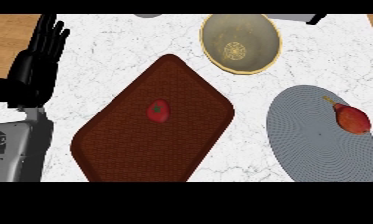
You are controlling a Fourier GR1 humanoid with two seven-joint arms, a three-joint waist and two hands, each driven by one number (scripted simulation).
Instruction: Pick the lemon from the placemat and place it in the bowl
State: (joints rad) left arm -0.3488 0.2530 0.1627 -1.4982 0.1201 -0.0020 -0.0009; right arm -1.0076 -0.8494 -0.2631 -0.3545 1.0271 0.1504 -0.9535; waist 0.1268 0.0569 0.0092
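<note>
A round grey woven placemat (306,136) lies at the right of the marble counter. On its right part rests a reddish oval fruit (353,119) with a pointed yellowish tip; it does not look yellow like a lemon. The beige bowl (252,31) with a gold rim stands empty at the back, above and left of the placemat. My left hand (40,56) rests open at the left edge with its fingers up, far from the fruit. My right hand does not show.
A dark brown woven tray (146,146) lies tilted in the middle with a small red tomato (158,110) on it. Grey objects (294,17) peek in along the back edge. Wooden surface (18,26) shows beyond the counter's left corner.
</note>
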